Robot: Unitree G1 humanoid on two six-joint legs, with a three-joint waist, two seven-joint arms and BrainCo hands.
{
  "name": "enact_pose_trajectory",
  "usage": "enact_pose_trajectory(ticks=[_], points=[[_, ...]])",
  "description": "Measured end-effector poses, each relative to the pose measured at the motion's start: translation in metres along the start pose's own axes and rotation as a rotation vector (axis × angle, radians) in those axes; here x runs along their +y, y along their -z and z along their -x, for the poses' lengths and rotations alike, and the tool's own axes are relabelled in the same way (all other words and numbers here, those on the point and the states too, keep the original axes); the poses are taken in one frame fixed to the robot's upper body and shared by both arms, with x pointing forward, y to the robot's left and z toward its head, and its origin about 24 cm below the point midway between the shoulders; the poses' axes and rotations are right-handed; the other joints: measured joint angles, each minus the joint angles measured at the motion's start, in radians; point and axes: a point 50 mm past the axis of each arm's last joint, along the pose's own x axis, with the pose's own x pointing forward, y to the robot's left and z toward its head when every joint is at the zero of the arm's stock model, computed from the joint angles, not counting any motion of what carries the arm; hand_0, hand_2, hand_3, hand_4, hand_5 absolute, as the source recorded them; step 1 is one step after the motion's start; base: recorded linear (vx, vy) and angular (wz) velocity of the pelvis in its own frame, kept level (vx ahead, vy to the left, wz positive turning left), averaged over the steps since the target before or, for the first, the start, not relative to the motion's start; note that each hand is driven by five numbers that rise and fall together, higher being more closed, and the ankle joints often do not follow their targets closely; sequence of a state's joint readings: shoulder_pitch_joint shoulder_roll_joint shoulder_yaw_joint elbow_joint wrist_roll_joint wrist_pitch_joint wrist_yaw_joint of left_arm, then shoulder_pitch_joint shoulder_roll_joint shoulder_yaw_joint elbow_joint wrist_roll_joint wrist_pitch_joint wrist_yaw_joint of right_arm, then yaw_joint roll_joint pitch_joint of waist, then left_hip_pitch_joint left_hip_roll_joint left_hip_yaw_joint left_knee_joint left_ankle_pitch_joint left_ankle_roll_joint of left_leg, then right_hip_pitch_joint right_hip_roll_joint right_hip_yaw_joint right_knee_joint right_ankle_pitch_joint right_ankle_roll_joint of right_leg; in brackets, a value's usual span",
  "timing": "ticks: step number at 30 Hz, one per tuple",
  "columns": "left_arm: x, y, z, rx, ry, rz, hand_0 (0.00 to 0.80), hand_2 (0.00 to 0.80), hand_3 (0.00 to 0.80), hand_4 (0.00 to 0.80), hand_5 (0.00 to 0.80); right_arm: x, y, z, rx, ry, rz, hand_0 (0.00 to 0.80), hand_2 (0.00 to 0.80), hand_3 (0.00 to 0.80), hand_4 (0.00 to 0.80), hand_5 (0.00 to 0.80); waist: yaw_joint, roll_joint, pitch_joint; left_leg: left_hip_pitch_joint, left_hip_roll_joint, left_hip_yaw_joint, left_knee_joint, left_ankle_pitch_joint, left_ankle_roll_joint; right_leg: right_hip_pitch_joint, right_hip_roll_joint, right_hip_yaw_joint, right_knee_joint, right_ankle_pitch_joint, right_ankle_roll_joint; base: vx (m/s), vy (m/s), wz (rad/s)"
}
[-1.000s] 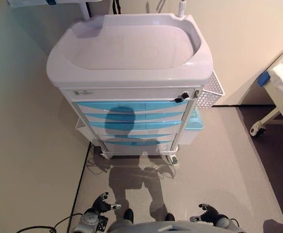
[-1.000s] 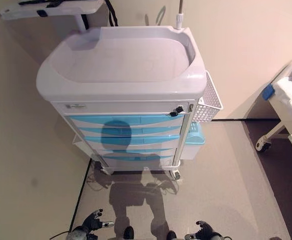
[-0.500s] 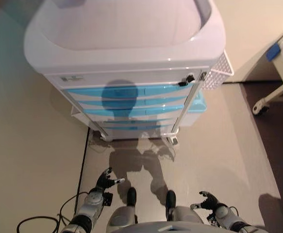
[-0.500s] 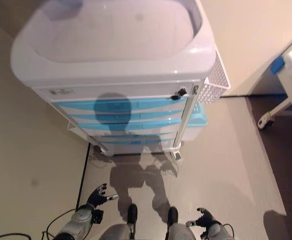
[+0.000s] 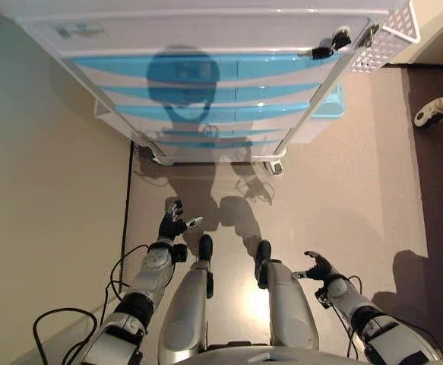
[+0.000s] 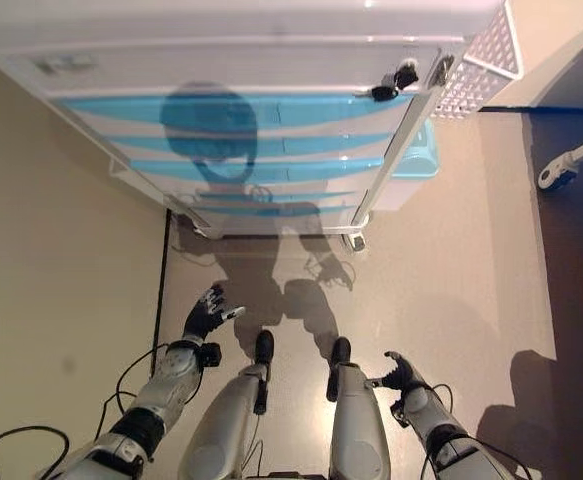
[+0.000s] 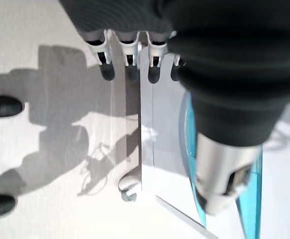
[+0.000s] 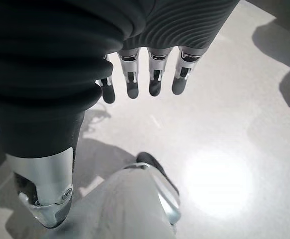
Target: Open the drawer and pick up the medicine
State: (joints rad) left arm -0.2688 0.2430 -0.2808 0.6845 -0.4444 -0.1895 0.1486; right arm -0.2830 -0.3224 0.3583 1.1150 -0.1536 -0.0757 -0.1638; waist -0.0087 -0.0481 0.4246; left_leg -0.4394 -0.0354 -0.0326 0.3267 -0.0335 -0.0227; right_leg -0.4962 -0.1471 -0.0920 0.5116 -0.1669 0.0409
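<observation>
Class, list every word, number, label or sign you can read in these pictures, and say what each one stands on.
None can be read.
Small label on the cart, on its white top panel's left: print too small and blurred to read.
Blue drawer fronts: no text visible.
White mesh basket on the cart's side: no text visible.
The left hand and right hand: no markings visible.

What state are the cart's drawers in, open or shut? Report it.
Shut. The blue-fronted drawers of the cart all sit flush in one stacked face, none pulled out. Both hands, left hand and right hand, hang low, well short of them.
</observation>
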Motion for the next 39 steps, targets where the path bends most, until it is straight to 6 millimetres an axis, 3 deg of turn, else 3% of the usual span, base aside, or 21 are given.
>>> enact_pose_trajectory(ticks=[3, 12, 14, 19, 29, 32, 39], points=[[-0.006, -0.012, -0.003, -0.04, 0.012, 0.081, 0.0, 0.0, 0.0, 0.0, 0.0, -0.002, -0.001, 0.0, -0.004, 0.018, -0.016, 0.0, 0.0, 0.0, 0.0, 0.0, -0.004, -0.003, 0.001, -0.062, 0.002, -0.002, 0.075, -0.025, 0.0, -0.047, 0.002, 0.003, 0.045, -0.011, -0.002, -0.02, 0.003, -0.01], [-0.021, -0.075, -0.009, -0.252, 0.087, 0.353, 0.0, 0.0, 0.0, 0.0, 0.0, -0.008, -0.012, -0.002, -0.045, 0.049, -0.053, 0.0, 0.0, 0.0, 0.0, 0.0, -0.007, -0.03, -0.028, -0.258, 0.017, 0.009, 0.229, -0.073, 0.002, -0.228, 0.013, 0.034, 0.137, -0.02, -0.01, -0.016, 0.025, -0.09], [-0.028, -0.101, -0.015, -0.322, 0.122, 0.429, 0.0, 0.0, 0.0, 0.0, 0.0, -0.007, -0.014, -0.002, -0.05, 0.047, -0.054, 0.0, 0.0, 0.0, 0.0, 0.0, -0.002, -0.053, -0.051, -0.319, 0.022, 0.018, 0.261, -0.082, 0.004, -0.285, 0.018, 0.043, 0.158, -0.013, -0.004, -0.018, 0.026, -0.09], [-0.035, -0.128, -0.017, -0.401, 0.147, 0.595, 0.0, 0.0, 0.0, 0.0, 0.0, -0.006, -0.014, -0.002, -0.046, 0.043, -0.053, 0.0, 0.0, 0.0, 0.0, 0.0, -0.035, -0.07, -0.075, -0.356, 0.026, 0.035, 0.3, -0.108, 0.016, -0.317, 0.019, 0.059, 0.166, -0.012, 0.003, 0.044, 0.033, -0.12], [-0.041, -0.195, -0.023, -0.544, 0.229, 0.829, 0.0, 0.0, 0.0, 0.0, 0.0, -0.004, -0.012, -0.002, -0.038, 0.028, -0.076, 0.0, 0.0, 0.0, 0.0, 0.0, -0.083, -0.075, -0.103, -0.425, 0.037, 0.122, 0.331, -0.134, 0.043, -0.41, 0.038, 0.141, 0.152, 0.016, 0.039, -0.005, 0.053, -0.22], [-0.034, -0.2, -0.023, -0.565, 0.21, 0.901, 0.0, 0.0, 0.0, 0.0, 0.0, -0.004, -0.011, -0.002, -0.031, 0.021, -0.083, 0.0, 0.0, 0.0, 0.0, 0.0, -0.089, -0.076, -0.104, -0.426, 0.041, 0.143, 0.329, -0.138, 0.05, -0.42, 0.043, 0.164, 0.143, 0.024, 0.046, 0.01, 0.012, -0.18], [-0.028, -0.205, -0.024, -0.567, 0.181, 1.012, 0.0, 0.0, 0.0, 0.0, 0.0, -0.001, -0.009, -0.001, -0.024, -0.003, -0.08, 0.0, 0.0, 0.0, 0.0, 0.0, -0.107, -0.076, -0.104, -0.431, 0.049, 0.147, 0.325, -0.139, 0.051, -0.42, 0.052, 0.167, 0.124, 0.036, 0.046, 0.01, 0.001, -0.06]])
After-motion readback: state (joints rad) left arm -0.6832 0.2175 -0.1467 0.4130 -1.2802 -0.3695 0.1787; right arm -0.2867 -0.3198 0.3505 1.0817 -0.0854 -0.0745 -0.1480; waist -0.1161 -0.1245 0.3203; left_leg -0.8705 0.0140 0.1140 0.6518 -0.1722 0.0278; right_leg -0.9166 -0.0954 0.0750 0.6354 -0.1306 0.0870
